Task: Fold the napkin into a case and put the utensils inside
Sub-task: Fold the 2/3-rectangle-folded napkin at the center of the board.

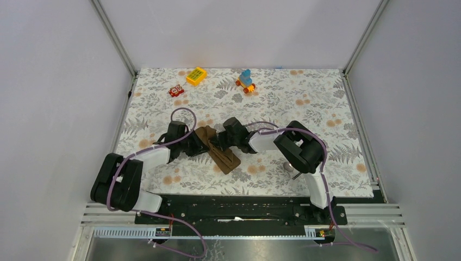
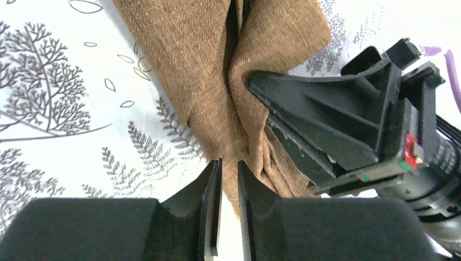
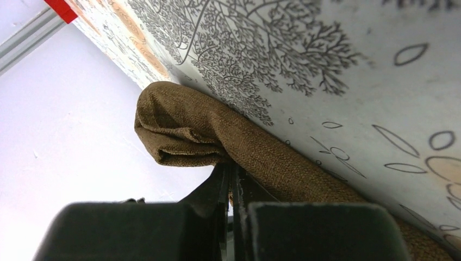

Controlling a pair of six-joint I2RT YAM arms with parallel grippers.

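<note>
Top external view: the floral surface [image 1: 326, 109] fills the middle of it. The brown napkin [image 1: 225, 159] is folded into a narrow strip and lies slantwise mid-surface between both arms. On that strip the right fingers [image 3: 213, 191] are clamped tight, seemingly on a fold. At its edge the left fingers [image 2: 213, 201] sit barely parted with nothing between them. Some toy blocks [image 1: 196, 75] sit well apart at the far edge.

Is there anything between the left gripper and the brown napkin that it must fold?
Nothing visible. The left gripper has its fingertips right at the edge of the napkin, with only bare tablecloth beside them. The right gripper is next to it, closed on the same cloth, not in the way.
</note>
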